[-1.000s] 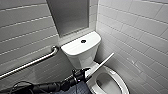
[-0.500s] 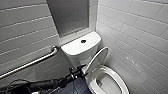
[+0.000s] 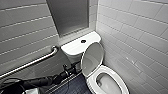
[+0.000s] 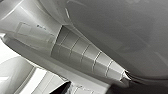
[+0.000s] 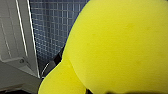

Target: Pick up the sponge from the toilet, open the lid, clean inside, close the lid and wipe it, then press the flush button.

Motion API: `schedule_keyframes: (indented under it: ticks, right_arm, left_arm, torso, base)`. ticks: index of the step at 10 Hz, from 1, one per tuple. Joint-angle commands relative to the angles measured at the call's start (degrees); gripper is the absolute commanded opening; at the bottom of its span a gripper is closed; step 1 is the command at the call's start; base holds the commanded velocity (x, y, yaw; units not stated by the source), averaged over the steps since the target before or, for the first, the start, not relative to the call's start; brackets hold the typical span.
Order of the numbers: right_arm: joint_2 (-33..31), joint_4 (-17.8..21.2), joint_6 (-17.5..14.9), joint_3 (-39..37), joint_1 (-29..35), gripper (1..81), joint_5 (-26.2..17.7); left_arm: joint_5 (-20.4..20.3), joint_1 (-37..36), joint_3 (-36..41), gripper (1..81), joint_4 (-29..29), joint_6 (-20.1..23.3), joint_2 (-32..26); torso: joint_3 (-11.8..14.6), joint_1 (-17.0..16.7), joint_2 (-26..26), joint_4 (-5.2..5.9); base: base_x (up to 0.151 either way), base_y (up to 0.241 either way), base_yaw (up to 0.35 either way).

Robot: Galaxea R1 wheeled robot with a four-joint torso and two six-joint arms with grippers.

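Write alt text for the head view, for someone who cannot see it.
A white toilet stands in a tiled corner with its lid raised and the bowl exposed. The robot's dark left arm reaches in from the lower left toward the lid. A dark flush button sits on the tank top; a grab bar lines the left wall.

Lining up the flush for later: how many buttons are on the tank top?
1: a dark round flush button at the middle of the white tank top, behind the raised lid.
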Motion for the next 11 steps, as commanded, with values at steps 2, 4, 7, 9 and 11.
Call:
schedule_keyframes:
  ticks: [2, 4, 7, 9, 11]
  right_arm:
    - [-1.37, -1.79, -0.10, 0.65, -0.44, 1.0, -2.05]
    - [-1.54, -1.87, -0.10, 1.08, -0.44, 1.0, -1.96]
    - [-1.98, -2.05, -0.19, 0.91, -0.70, 1.0, -1.96]
    - [-2.60, -2.39, -0.80, 0.74, -0.79, 1.0, -2.05]
    - [-3.39, -5.37, -0.80, 0.47, -0.88, 1.0, -1.97]
  left_arm:
    - [0.50, -4.57, 6.30, 81.1, 9.85, 0.79, -6.46]
    - [6.41, -2.12, 10.26, 81.1, 18.05, 0.79, -9.72]
    - [12.36, 2.62, 16.14, 81.1, 31.11, 0.88, -14.29]
    - [20.89, 8.50, 22.55, 81.1, 50.18, 0.88, -17.63]
    - [24.07, 18.84, 26.61, 81.1, 67.29, 0.97, -20.00]
  torso:
    - [0.00, 0.00, 0.00, 0.00]
    - [0.00, 0.00, 0.00, 0.00]
    - [0.00, 0.00, 0.00, 0.00]
    - [0.00, 0.00, 0.00, 0.00]
    - [0.02, 0.00, 0.00, 0.00]
  base:
    - [0.000, 0.000, 0.000]
    - [0.000, 0.000, 0.000]
    - [0.000, 0.000, 0.000]
    - [0.000, 0.000, 0.000]
    - [0.000, 0.000, 0.000]
